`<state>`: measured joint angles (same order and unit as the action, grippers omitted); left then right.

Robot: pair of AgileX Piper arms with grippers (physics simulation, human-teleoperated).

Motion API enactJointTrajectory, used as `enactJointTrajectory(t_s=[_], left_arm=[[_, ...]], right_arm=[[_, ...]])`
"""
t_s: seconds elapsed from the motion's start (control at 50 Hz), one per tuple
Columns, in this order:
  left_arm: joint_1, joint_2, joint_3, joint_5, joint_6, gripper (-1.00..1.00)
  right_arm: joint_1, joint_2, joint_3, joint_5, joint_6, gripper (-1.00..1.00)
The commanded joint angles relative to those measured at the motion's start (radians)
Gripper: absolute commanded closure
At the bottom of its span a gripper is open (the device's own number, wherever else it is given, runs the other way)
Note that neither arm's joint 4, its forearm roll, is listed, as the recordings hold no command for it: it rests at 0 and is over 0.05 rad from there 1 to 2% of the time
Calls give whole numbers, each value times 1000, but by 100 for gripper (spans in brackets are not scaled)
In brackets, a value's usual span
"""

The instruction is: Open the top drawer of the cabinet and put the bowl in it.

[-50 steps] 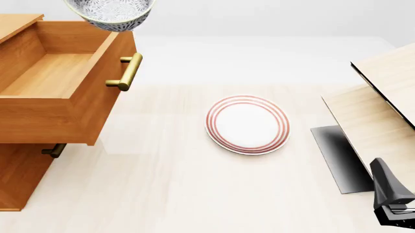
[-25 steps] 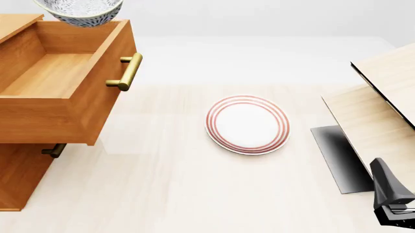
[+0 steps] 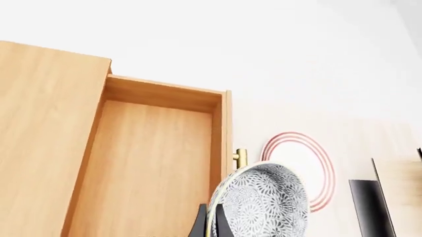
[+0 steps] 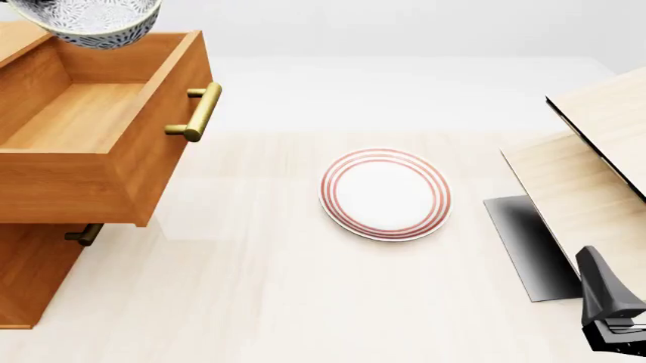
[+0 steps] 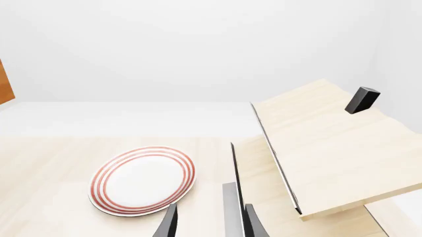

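The bowl [image 4: 96, 19], white with a blue-grey speckled pattern, hangs tilted at the top left of the front view, above the rear of the open top drawer [image 4: 91, 121]. In the left wrist view my left gripper [image 3: 211, 226] is shut on the rim of the bowl [image 3: 264, 202], with the empty top drawer [image 3: 151, 168] below it. The cabinet [image 4: 35, 272] stands at the table's left edge, and its lower drawers are closed. My right gripper [image 5: 211, 224] is open and holds nothing, low at the front right [image 4: 609, 310].
A flat white plate with red rings [image 4: 385, 193] lies in the middle of the table. A pale light-wood structure [image 4: 595, 174] on a dark base fills the right side. The top drawer's brass handle [image 4: 197, 112] juts out toward the plate.
The bowl has moved left, from above the drawer's front wall to over the rear of the drawer. The right arm has not moved.
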<state>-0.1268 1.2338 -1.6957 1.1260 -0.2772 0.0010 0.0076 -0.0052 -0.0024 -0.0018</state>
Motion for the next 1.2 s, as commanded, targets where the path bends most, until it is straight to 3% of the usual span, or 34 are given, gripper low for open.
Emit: enactJointTrajectory(t_s=[0.02, 0.7, 1.2], left_arm=[[40, -39, 69, -39, -34, 100], [142, -110, 202, -111, -133, 100], [189, -106, 259, -151, -153, 100]], right_arm=[[0, -2, 1, 0, 0, -100], [0, -2, 1, 0, 0, -100], [0, -2, 1, 0, 0, -100]])
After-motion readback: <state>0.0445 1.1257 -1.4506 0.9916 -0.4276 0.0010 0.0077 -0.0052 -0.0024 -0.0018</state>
